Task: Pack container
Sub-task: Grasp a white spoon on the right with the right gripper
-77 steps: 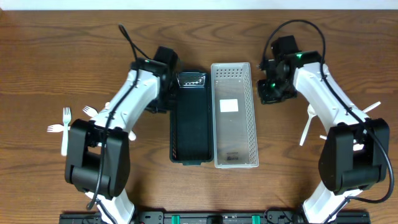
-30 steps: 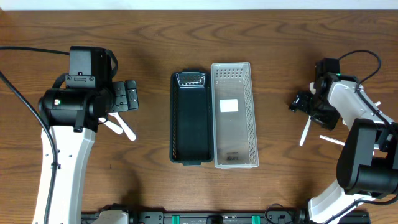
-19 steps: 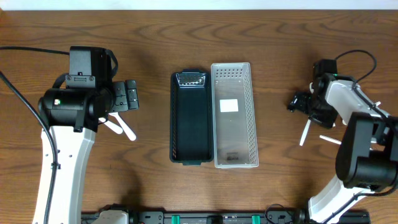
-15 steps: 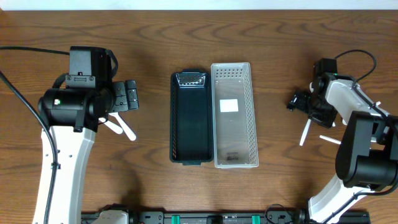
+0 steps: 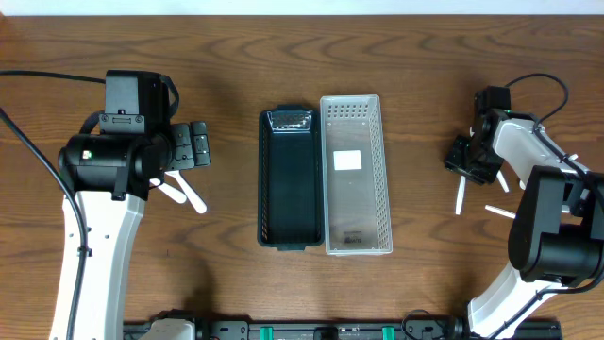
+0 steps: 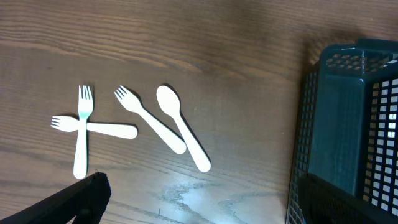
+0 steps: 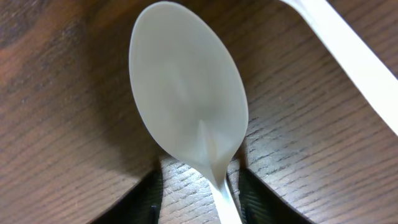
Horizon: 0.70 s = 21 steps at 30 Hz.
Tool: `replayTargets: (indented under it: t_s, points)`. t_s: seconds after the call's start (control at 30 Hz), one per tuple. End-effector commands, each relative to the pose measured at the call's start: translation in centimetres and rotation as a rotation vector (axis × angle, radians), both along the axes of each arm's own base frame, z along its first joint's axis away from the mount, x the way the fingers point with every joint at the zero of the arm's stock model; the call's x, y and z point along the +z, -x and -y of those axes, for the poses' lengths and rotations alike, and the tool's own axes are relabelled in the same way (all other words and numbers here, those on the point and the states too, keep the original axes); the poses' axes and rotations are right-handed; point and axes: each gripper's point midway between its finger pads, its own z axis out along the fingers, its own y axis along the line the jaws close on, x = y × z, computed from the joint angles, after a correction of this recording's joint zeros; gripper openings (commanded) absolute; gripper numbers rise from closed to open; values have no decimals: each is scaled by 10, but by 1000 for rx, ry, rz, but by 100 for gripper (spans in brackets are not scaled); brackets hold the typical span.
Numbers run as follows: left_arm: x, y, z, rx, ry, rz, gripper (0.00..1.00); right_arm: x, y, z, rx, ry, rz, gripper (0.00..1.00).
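A white plastic spoon [image 7: 186,87] lies bowl-up on the wooden table, its handle [image 5: 460,196] trailing toward the front. My right gripper [image 7: 199,199] straddles the spoon's neck, jaws partly open with wood still showing beside the handle; overhead it sits at the far right [image 5: 469,162]. The black mesh container [image 5: 265,179] and the clear perforated tray [image 5: 384,189] lie side by side mid-table, both holding no cutlery. My left gripper [image 5: 203,144] hangs wide open above the left cutlery, nothing between its fingers [image 6: 74,202]. Below it lie two crossed forks [image 6: 81,134], a third fork [image 6: 149,118] and a spoon [image 6: 183,130].
A second white utensil handle [image 7: 348,56] runs past the spoon at the upper right. Another white piece [image 5: 500,211] lies near the right arm's base. The black container's corner [image 6: 348,118] fills the right of the left wrist view.
The right gripper has shifted slightly toward the spoon and its jaws have widened around the neck. The left arm has risen and its gripper has opened.
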Motion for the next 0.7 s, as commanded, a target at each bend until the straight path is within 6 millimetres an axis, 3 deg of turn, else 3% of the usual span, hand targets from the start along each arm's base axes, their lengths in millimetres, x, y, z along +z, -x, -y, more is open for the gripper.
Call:
replayTargets:
  t_s: [0.0, 0.13, 0.23, 0.33, 0.47, 0.53, 0.67]
  points:
    - [1, 0, -4, 15, -9, -1, 98, -28, 23, 5, -5, 23, -109, 31]
    - [1, 0, -4, 15, -8, -1, 98, -29, 23, 5, -5, 24, -105, 17]
    - [1, 0, -4, 15, -9, -1, 98, -28, 21, 5, -4, 24, -101, 1]
    - [1, 0, -4, 15, -9, -1, 98, -20, 17, 3, 3, 22, -96, 1]
    - [1, 0, -4, 15, -8, -1, 98, 25, -10, -9, 87, 34, -17, 1]
    - [1, 0, -4, 15, -8, -1, 98, 61, -27, -22, 139, 43, 55, 1]
    - [1, 0, -4, 15, -8, -1, 98, 143, -54, -69, 252, 48, 235, 1]
